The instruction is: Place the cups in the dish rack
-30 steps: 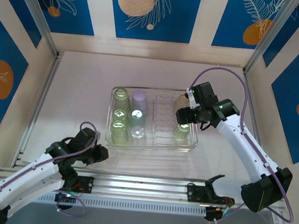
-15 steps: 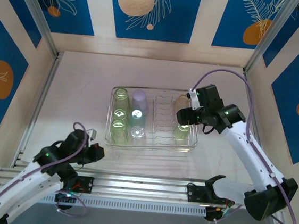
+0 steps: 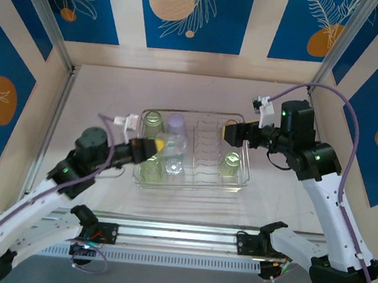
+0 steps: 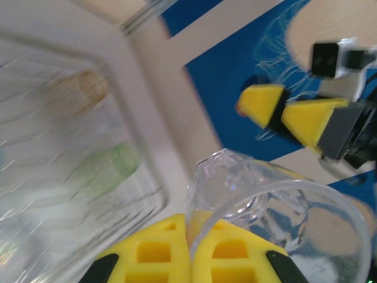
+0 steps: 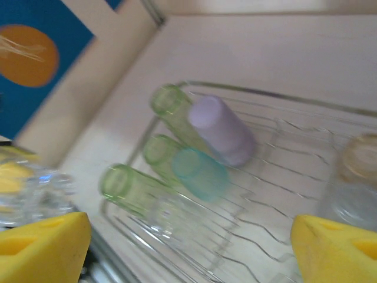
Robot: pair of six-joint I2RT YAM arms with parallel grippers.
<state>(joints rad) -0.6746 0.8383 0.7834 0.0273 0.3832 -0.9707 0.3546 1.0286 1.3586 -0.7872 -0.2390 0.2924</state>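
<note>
My left end effector [image 4: 188, 236] is clamped on the wall of a clear faceted plastic tumbler [image 4: 268, 203], its 2 yellow pads pinching near the rim. It hangs over the left half of the silvery wire dish rack [image 3: 245, 182]. My right end effector [image 5: 188, 244] is spread wide and carries nothing, above the rack's right end. The rack sits mid-surface [image 3: 99, 91], holding a lilac tumbler [image 5: 222, 131], a teal tumbler [image 5: 200, 172] and several green tumblers [image 5: 169, 101].

My worry is that a 1-wall pinch may let the tumbler swing or slip, and lowering it here could knock those packed beneath. With 2 arms near 1 rack, they could also clash.

Both wrist views are smeared. From above, the held tumbler covers whatever lies under it, so I cannot judge the free slot.
</note>
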